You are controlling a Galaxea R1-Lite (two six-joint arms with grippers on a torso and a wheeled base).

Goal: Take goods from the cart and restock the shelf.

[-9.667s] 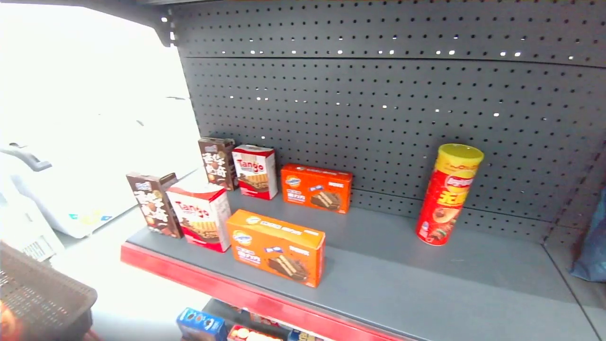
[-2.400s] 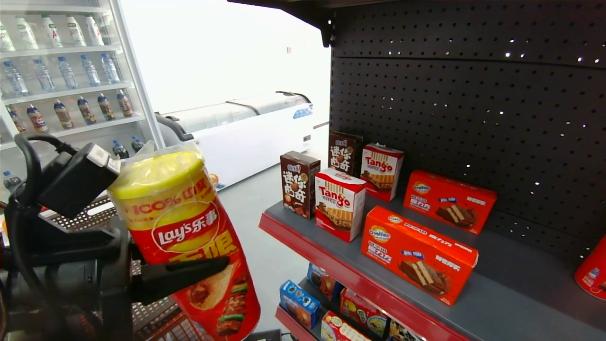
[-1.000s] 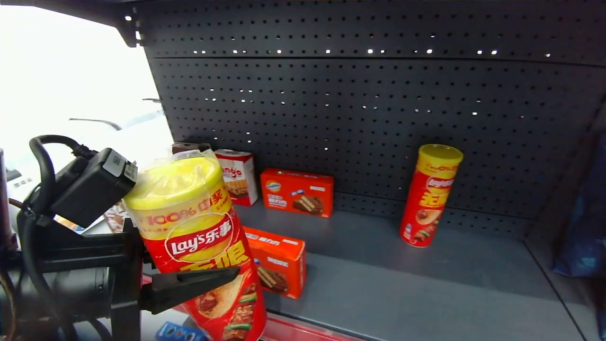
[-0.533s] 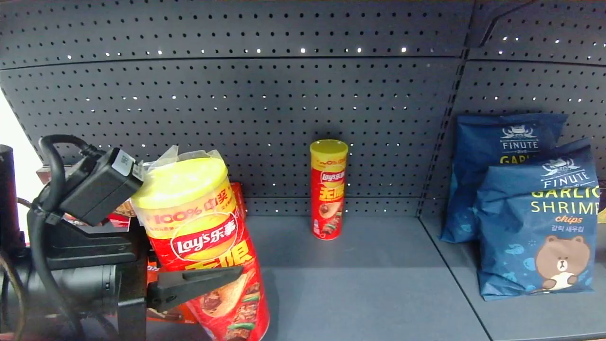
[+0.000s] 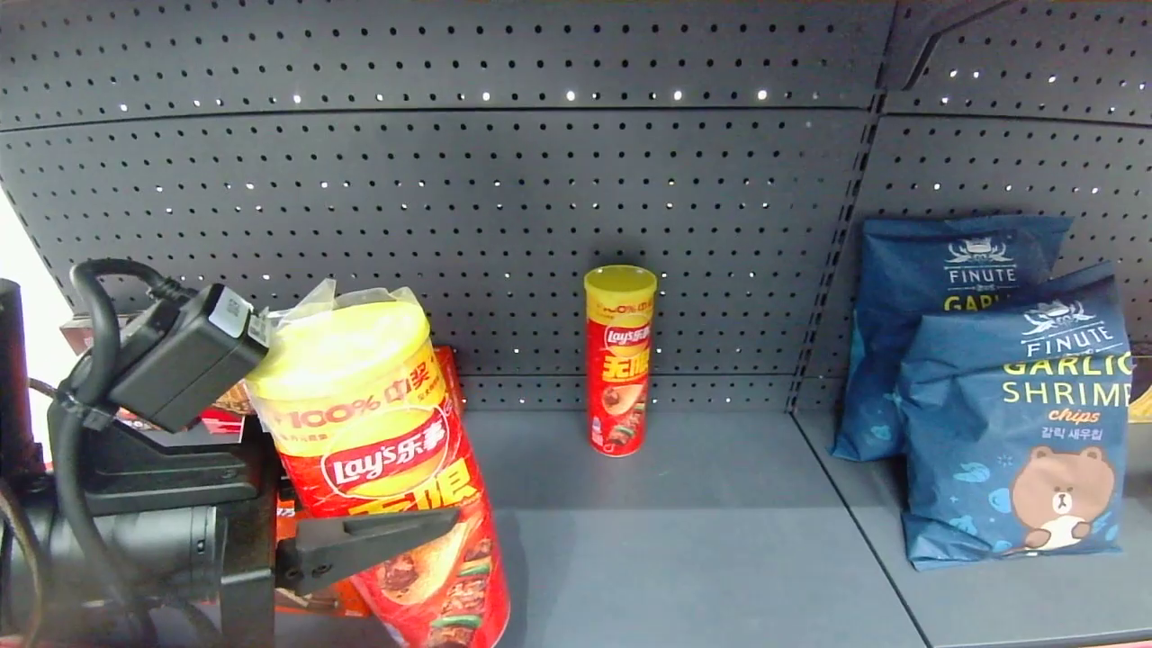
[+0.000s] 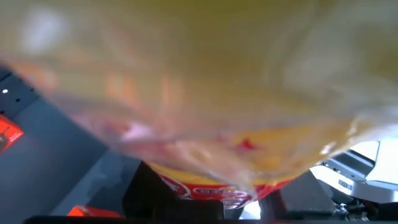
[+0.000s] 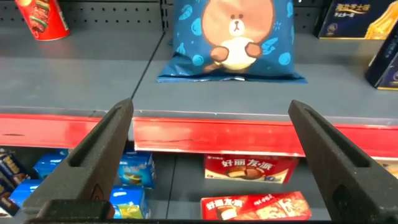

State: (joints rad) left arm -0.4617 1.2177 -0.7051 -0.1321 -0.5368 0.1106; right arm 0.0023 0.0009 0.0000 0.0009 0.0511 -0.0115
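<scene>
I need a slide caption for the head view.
The left gripper holds a red chip can at the shelf, where a matching can stands upright by the pegboard.

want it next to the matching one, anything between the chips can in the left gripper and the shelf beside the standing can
Nothing visible. The shelf is bare between the held can and the standing can; the blue bags sit farther right, beyond it.

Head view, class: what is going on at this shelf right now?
The left gripper holds a crisp can, slightly tilted, at the left of the shelf. A matching can stands upright by the back panel, blue chip bags to its right. The right gripper is open, low before the shelf edge.
</scene>
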